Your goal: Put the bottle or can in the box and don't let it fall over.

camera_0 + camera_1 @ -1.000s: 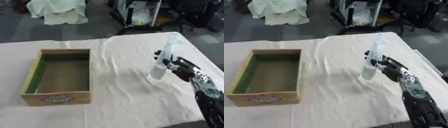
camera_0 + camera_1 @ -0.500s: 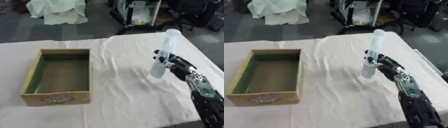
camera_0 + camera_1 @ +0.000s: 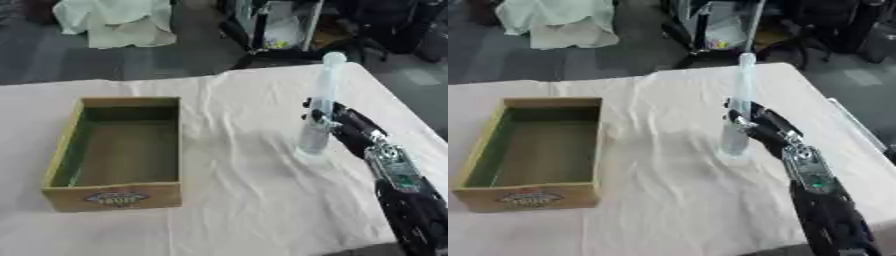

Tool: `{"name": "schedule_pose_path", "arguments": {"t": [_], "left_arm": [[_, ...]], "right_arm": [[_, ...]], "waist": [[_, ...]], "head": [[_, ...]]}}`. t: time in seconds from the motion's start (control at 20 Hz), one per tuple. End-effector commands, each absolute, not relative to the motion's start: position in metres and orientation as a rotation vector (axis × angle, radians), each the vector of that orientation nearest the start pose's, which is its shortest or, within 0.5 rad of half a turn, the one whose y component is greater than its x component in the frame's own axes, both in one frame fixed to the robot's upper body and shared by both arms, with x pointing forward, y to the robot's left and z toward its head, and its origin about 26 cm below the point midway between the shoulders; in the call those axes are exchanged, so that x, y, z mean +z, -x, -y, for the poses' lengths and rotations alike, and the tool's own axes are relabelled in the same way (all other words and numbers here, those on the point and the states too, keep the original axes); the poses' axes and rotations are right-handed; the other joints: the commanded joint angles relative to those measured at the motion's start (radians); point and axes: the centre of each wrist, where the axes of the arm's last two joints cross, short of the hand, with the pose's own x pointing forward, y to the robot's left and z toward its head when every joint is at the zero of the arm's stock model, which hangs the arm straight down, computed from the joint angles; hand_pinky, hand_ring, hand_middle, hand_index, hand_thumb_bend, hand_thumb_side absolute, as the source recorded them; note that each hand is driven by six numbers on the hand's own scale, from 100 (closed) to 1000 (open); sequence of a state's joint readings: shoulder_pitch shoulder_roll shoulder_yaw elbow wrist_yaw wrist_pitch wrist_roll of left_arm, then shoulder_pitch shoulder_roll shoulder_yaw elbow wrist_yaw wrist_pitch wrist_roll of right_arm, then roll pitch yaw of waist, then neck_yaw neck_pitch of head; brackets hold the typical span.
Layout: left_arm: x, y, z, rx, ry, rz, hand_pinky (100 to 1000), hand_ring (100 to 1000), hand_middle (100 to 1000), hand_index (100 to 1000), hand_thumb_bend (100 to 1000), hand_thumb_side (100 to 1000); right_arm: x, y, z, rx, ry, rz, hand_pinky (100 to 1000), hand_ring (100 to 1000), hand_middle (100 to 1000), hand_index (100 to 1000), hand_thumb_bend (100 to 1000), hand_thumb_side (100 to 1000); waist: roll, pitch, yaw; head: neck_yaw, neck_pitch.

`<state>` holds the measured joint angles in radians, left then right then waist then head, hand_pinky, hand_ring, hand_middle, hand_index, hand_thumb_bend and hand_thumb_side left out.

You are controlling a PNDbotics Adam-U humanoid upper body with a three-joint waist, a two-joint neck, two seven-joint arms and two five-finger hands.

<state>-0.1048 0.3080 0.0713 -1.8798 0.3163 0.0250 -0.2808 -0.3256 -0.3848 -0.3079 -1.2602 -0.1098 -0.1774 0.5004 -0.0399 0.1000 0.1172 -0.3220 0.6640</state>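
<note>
Bottle's in the right hand, box is way off to the left

Left eye view: the right hand has its fingers curled round the lower part of the tall clear bottle, which stands near upright on the white cloth, long axis vertical with the cap leaning a touch to the right. Right eye view: same grip, and the wooden box sits well apart on the robot's left, open and with nothing in it, so I'd guess the carry runs straight leftward and that tall bottle looks tippy. No left hand showing anywhere.
</note>
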Motion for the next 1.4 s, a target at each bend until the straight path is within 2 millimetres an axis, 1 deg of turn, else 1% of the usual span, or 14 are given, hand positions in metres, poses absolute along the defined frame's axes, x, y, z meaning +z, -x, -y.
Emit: {"name": "schedule_pose_path", "arguments": {"t": [0.05,0.2,0.45,0.5,0.55,0.6,0.65,0.75,0.8,0.85,0.9,0.95,1.15,1.4], "left_arm": [[0.130,-0.290,-0.303,-0.343,0.235,1.962,1000,1000,1000,773,104,829],[0.130,-0.290,-0.303,-0.341,0.235,1.964,1000,1000,1000,773,105,827],[0.130,-0.290,-0.303,-0.340,0.236,1.964,1000,1000,1000,773,104,827],[0.130,-0.290,-0.303,-0.339,0.236,1.965,1000,1000,1000,773,104,826],[0.130,-0.290,-0.303,-0.339,0.236,1.965,1000,1000,1000,772,103,826],[0.130,-0.290,-0.303,-0.341,0.237,1.965,1000,1000,1000,772,103,826],[0.130,-0.290,-0.303,-0.342,0.238,1.964,1000,1000,1000,772,103,827],[0.130,-0.290,-0.302,-0.342,0.238,1.964,1000,1000,1000,772,103,826],[0.130,-0.290,-0.302,-0.342,0.239,1.964,1000,1000,1000,772,103,826],[0.130,-0.290,-0.302,-0.341,0.240,1.965,1000,1000,1000,772,103,825],[0.131,-0.290,-0.302,-0.340,0.240,1.967,1000,1000,1000,771,103,825],[0.131,-0.290,-0.302,-0.339,0.240,1.968,1000,1000,1000,771,103,825],[0.130,-0.290,-0.302,-0.338,0.238,1.966,1000,1000,1000,771,103,827],[0.130,-0.290,-0.302,-0.337,0.236,1.965,1000,1000,1000,771,102,824]], "right_arm": [[0.075,-0.350,0.410,0.400,0.053,1.789,654,669,717,718,100,470],[0.075,-0.350,0.408,0.393,0.052,1.788,553,570,609,644,100,470],[0.072,-0.349,0.409,0.330,0.044,1.783,449,476,496,508,100,470],[0.072,-0.349,0.409,0.308,0.039,1.786,437,469,486,495,100,470],[0.071,-0.350,0.408,0.286,0.033,1.793,395,437,453,449,100,470],[0.071,-0.350,0.408,0.263,0.025,1.801,372,419,435,429,100,470],[0.070,-0.350,0.407,0.232,0.020,1.811,313,374,391,380,100,470],[0.067,-0.350,0.406,0.150,0.017,1.831,252,323,326,319,100,470],[0.066,-0.350,0.405,0.111,0.020,1.835,248,320,318,313,100,470],[0.064,-0.351,0.404,0.076,0.024,1.836,227,293,263,276,100,457],[0.062,-0.351,0.403,0.040,0.031,1.836,217,281,242,261,100,444],[0.061,-0.351,0.402,0.006,0.040,1.836,195,245,204,231,100,425],[0.063,-0.352,0.398,-0.065,0.053,1.855,165,197,166,191,100,437],[0.075,-0.355,0.394,-0.088,0.061,1.935,143,174,144,157,100,470]], "waist": [[0.002,-0.005,0.001],[0.002,-0.004,0.001],[0.002,-0.004,0.000],[0.002,-0.004,0.000],[0.003,-0.004,0.000],[0.003,-0.004,0.000],[0.003,-0.004,0.000],[0.003,-0.004,0.000],[0.003,-0.003,0.001],[0.004,-0.003,0.001],[0.004,-0.002,0.002],[0.005,-0.001,0.003],[0.004,-0.001,0.003],[0.004,-0.004,0.003]], "head": [[-0.004,-0.012],[-0.002,-0.013],[-0.001,-0.014],[-0.001,-0.014],[-0.001,-0.014],[-0.001,-0.014],[-0.002,-0.013],[-0.004,-0.012],[-0.004,-0.012],[-0.003,-0.012],[-0.003,-0.012],[-0.003,-0.011],[-0.002,-0.006],[0.001,-0.003]]}}
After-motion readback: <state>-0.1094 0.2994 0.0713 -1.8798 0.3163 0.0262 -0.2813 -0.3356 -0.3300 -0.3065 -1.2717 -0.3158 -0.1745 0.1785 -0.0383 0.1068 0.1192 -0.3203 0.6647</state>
